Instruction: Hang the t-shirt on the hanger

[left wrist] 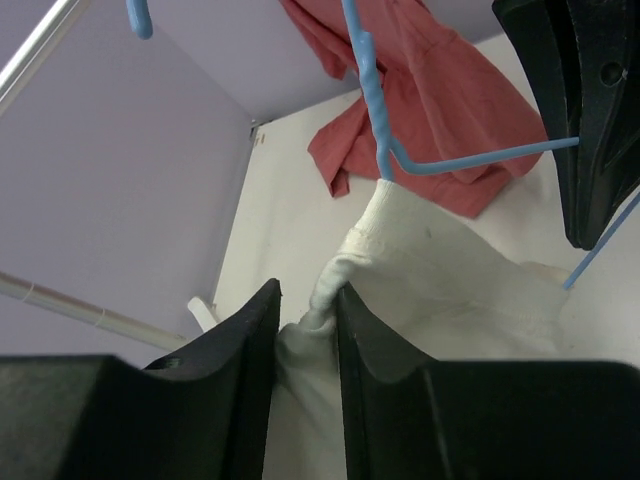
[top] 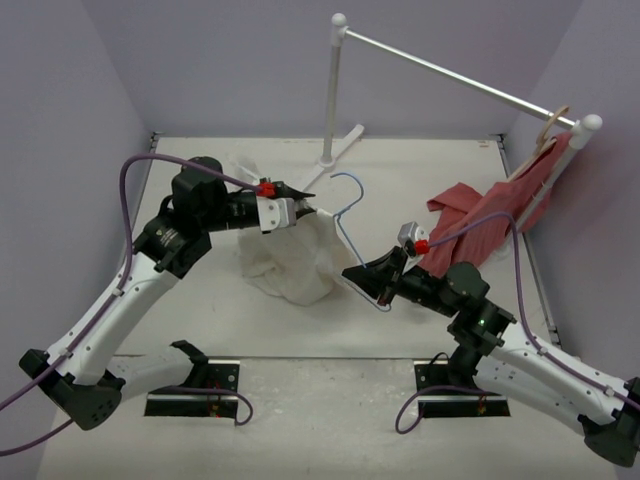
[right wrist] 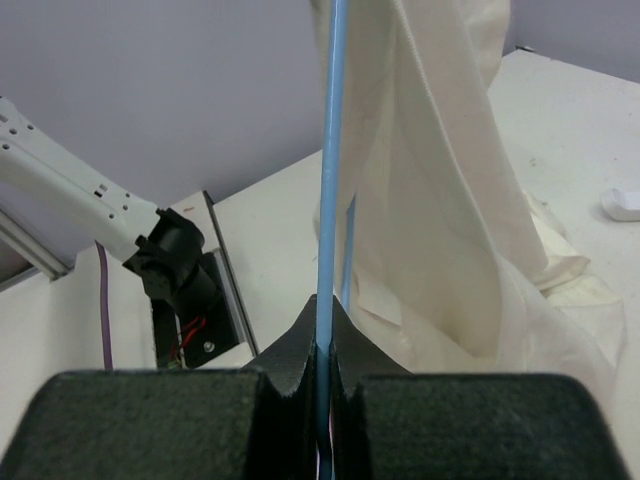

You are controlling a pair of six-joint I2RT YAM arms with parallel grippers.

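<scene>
T-shirt [left wrist: 430, 280] pinched; hanger [right wrist: 329, 200] clamped

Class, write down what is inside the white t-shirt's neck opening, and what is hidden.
The hanger meets the t-shirt at its collar. One wire shoulder runs outside to the right hand. Cloth hides whether the other shoulder sits inside.

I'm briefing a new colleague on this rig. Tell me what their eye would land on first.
The white t-shirt hangs bunched in the middle of the scene, its collar pinched in the left gripper. Beside it, the right gripper clamps the wire of the light-blue hanger. On the right, a red garment drapes from a wooden hanger on the white rail.
</scene>
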